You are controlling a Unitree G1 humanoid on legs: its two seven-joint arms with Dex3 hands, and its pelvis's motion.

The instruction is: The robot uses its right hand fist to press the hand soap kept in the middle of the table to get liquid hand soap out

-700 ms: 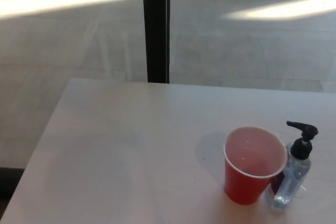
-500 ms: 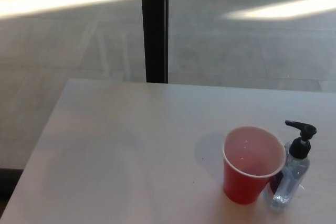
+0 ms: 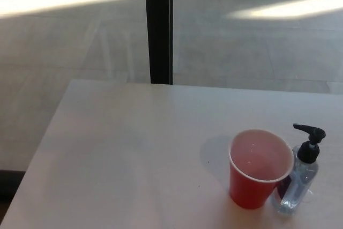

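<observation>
A clear hand soap bottle [image 3: 296,186] with a black pump head [image 3: 310,142] stands upright at the lower right of the white table [image 3: 123,148]. Its spout points to the left, over the rim of a red plastic cup [image 3: 257,169] that stands right beside it and hides part of the bottle's left side. The cup looks empty. Neither of my hands nor any part of my arms shows in the head view.
A black vertical post [image 3: 159,25] rises behind the table's far edge. Beyond it lies a grey tiled floor [image 3: 257,46] with bright strips of sunlight. The table's left edge runs diagonally at the lower left.
The whole picture has shifted by a few pixels, so the camera moved slightly. The cup and bottle stay in place on the table.
</observation>
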